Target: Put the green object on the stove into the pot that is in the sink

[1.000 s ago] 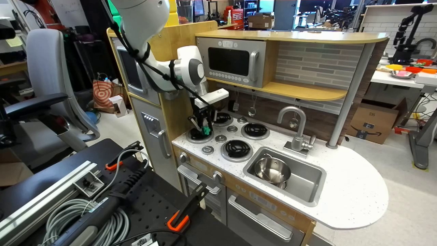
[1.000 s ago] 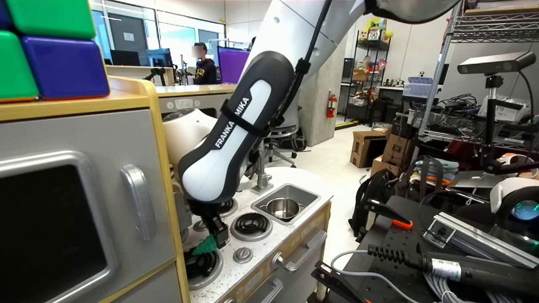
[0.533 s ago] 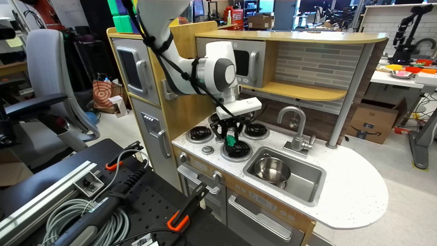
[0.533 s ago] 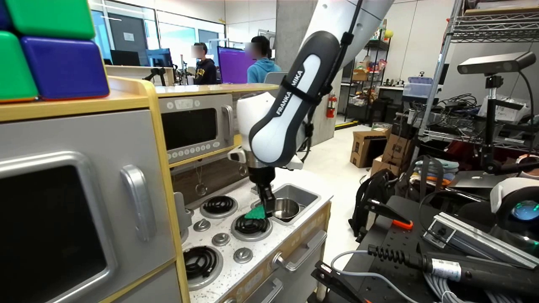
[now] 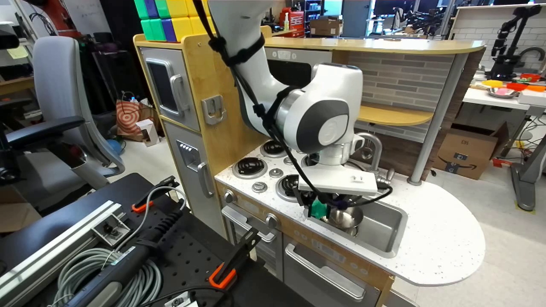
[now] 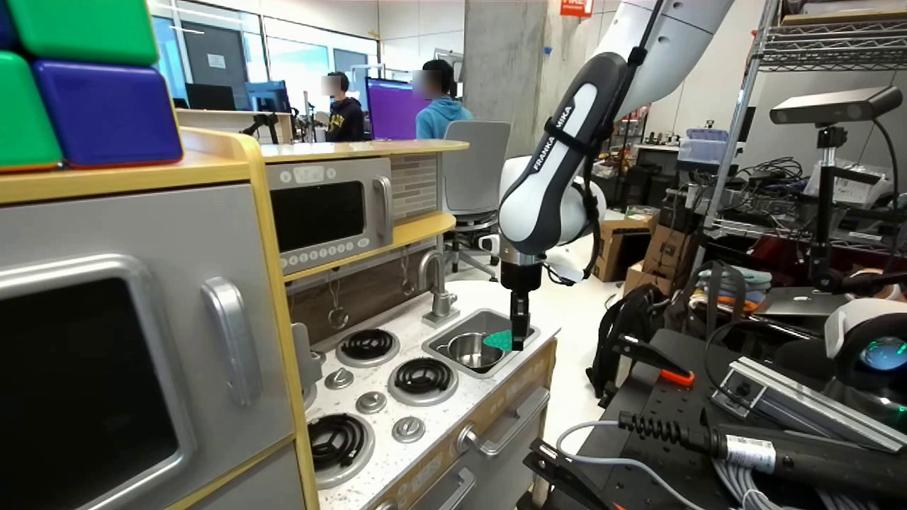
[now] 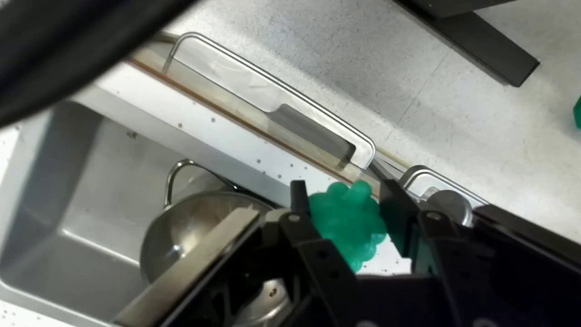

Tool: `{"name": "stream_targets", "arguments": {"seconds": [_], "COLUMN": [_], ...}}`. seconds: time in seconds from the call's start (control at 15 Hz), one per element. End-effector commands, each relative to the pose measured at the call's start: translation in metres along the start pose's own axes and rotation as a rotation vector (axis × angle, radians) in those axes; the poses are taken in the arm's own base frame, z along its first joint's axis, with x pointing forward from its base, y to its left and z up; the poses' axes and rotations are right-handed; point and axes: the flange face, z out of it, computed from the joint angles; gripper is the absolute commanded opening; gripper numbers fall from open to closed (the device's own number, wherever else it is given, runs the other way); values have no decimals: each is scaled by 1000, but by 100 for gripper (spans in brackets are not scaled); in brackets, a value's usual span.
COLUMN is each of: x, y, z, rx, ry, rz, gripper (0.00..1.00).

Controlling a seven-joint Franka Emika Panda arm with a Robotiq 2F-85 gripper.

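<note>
- The Robotiq gripper [image 7: 343, 204] points down at the stove-side end of the sink [image 5: 379, 233], its jaws closed in on a knobbly green toy [image 7: 349, 227] and holding it from both sides.
- The green toy, tapered and lobed, is outside the silver pot [image 6: 468, 350] and near it; in the wrist view it shows against the white speckled bench [image 7: 270, 165] beside the sink, while in an exterior view its narrow end overlaps the pot's rim. It hangs a little above the bench.
- The silver pot stands upright in the sink, at the end nearest the stove [image 5: 239, 182]; a wire loop handle [image 7: 170, 181] shows in the wrist view.
- The curved faucet [image 6: 443, 304] rises behind the sink; in an exterior view the Panda arm [image 5: 328, 123] covers part of it.
- The stove carries black coil burners [image 6: 423, 380] ringed in silver, with round knobs [image 6: 409, 429] among them.
- A toy microwave [image 6: 322, 212] sits above the stove; green and blue blocks [image 6: 110, 113] are stacked on the tall cabinet [image 6: 177, 227].
- On the black perforated bench [image 5: 196, 251] lie coiled grey cable [image 5: 81, 264] and an orange-tipped clamp [image 5: 241, 251].
</note>
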Motion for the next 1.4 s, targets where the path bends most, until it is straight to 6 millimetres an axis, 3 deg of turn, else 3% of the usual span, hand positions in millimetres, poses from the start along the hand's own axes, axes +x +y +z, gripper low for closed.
{"name": "stream_targets", "arguments": {"seconds": [0.0,0.27,0.53,0.87,1.33], "x": [-21,-18,2,18,56], "y": [23,50,67,84,99], "z": [-9,-13,-19,-1,24], "rx": [41,73,91,168,192], "ry": [64,96,87,18,-85], "rz": [144,239,279,320,343], "gripper": [18,18,18,18,18]}}
